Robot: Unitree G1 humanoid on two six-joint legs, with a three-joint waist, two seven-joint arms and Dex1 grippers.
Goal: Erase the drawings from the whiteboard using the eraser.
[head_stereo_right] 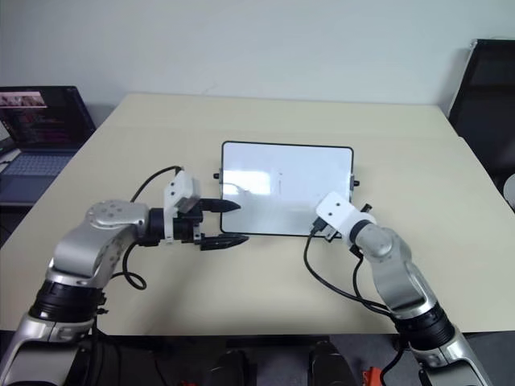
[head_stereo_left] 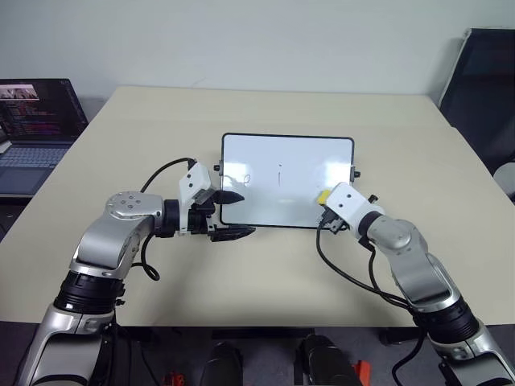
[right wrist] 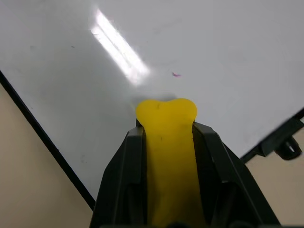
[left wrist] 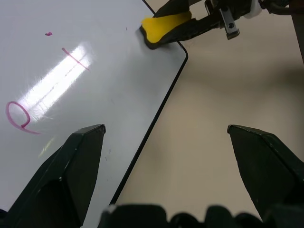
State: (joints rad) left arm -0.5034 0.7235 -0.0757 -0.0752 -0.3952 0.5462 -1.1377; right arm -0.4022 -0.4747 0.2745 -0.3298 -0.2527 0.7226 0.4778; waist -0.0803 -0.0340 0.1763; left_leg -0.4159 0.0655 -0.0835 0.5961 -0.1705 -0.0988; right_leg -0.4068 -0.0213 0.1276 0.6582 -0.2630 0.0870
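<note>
The whiteboard (head_stereo_left: 299,157) lies flat in the middle of the table. On its left half are the drawings: a reddish loop (left wrist: 16,116) and a short stroke (left wrist: 76,58), with a tiny reddish speck (right wrist: 175,74) further back. My right gripper (head_stereo_left: 324,201) is shut on the yellow eraser (right wrist: 166,142), whose tip rests on the board near its near-right corner. My left gripper (head_stereo_left: 235,215) is open at the board's near-left corner, one finger over the board and the other over the table beside the near edge.
A tan table (head_stereo_left: 161,129) carries the board. An open laptop (head_stereo_left: 36,121) sits off the table's left side. A dark chair (head_stereo_left: 483,80) stands at the far right. Black cables hang from both wrists.
</note>
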